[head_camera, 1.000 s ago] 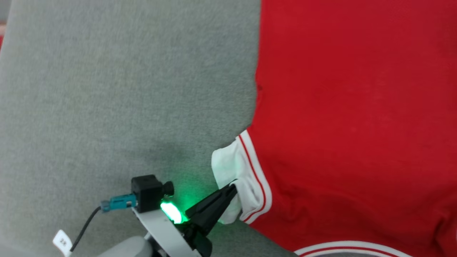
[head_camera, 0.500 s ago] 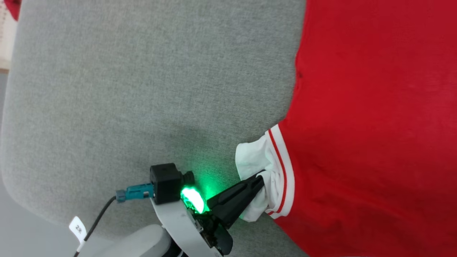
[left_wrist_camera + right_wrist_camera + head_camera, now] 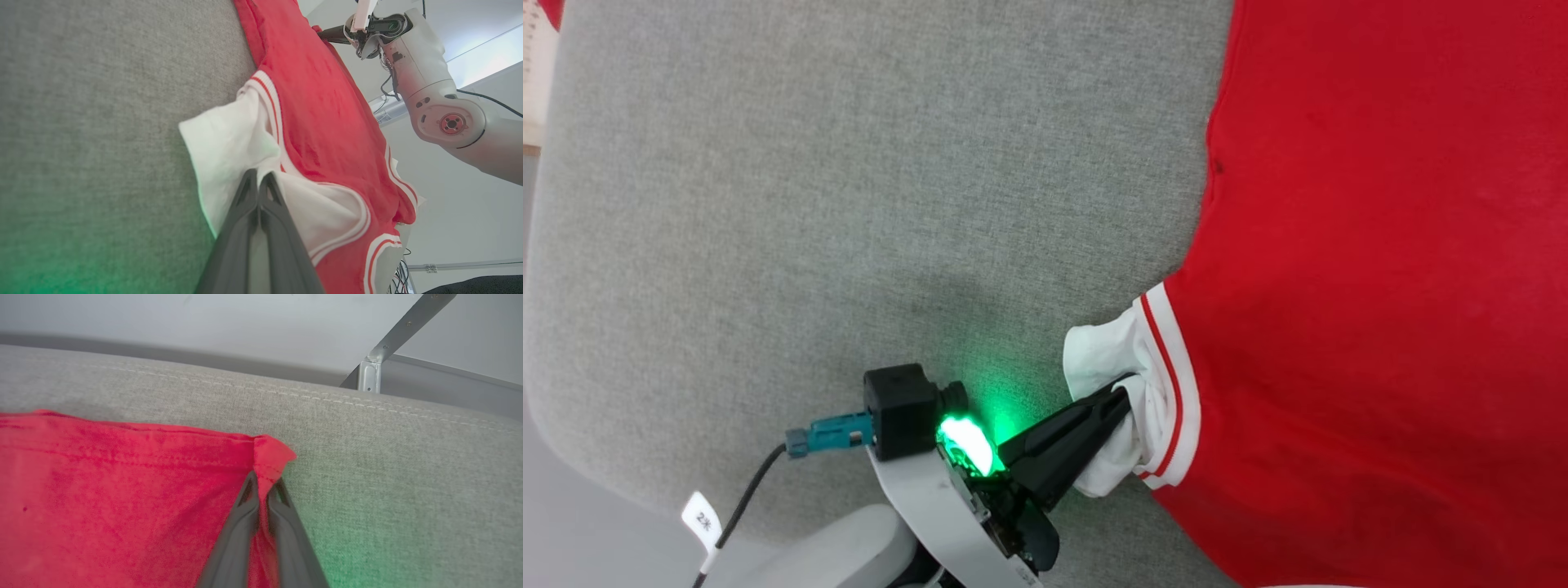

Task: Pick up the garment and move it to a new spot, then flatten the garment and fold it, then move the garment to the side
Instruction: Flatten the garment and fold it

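Jersey (image 3: 1380,286), red, spread over the frame's right on grey cushion (image 3: 849,204). My left gripper (image 3: 1123,394), low centre, angled up-right, clenches its white sleeve (image 3: 1098,355); my right gripper (image 3: 263,484) pinches a hem corner.

The garment (image 3: 1380,286) runs past the right, far and near edges of my head view, its outline cut off. The tips of my left hand (image 3: 1125,390) are buried in the white sleeve (image 3: 1098,355), and those of my right hand (image 3: 262,481) vanish under a red hem corner (image 3: 271,455).
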You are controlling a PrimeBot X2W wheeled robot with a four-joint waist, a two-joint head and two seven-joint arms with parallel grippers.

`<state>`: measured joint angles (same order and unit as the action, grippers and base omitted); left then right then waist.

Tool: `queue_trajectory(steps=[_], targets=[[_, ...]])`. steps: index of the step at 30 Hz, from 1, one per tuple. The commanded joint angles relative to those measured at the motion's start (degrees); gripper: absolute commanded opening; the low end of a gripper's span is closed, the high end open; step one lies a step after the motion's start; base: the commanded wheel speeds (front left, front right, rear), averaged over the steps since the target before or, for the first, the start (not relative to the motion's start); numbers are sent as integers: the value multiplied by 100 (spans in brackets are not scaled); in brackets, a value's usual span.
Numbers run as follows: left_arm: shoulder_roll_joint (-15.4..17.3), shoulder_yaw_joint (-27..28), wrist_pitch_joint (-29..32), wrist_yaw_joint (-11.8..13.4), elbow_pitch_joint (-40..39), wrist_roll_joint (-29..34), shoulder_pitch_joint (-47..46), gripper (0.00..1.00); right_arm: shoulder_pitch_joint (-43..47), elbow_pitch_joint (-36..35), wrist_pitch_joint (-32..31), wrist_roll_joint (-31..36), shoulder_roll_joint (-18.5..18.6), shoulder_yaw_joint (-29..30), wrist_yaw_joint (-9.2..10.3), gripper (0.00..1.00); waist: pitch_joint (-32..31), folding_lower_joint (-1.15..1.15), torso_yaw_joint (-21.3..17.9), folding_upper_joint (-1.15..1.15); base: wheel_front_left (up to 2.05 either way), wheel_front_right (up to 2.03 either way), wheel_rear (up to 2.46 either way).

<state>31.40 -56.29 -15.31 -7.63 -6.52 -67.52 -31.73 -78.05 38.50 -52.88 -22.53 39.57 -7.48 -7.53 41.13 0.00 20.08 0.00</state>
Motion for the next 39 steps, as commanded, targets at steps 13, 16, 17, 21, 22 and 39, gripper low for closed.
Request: queue_trajectory(steps=[13,16,17,21,22,39], targets=[[251,292,20,21,451,31,201,0,1315,-599,278,-1350,363,-267,9,0,-1150,0,-438,0,0,0,0],[328,402,20,19,519,14,327,0,2013,-1047,375,-1718,456,-315,9,0,-1425,0,-624,0,0,0,0],[378,455,19,20,533,4,384,0,2251,-1233,328,-1864,470,-339,9,0,-1493,0,-709,0,0,0,0],[554,597,20,20,577,61,611,0,3100,-1853,171,-2344,446,-402,9,0,-1731,0,-1110,0,0,0,0],[595,639,20,19,593,63,677,0,3303,-2016,142,-2431,437,-422,9,0,-1795,0,-1208,0,0,0,0],[1093,1315,20,95,379,160,1321,0,6864,-4574,-179,-2831,226,499,9,0,-2038,0,-2271,0,0,0,0]])
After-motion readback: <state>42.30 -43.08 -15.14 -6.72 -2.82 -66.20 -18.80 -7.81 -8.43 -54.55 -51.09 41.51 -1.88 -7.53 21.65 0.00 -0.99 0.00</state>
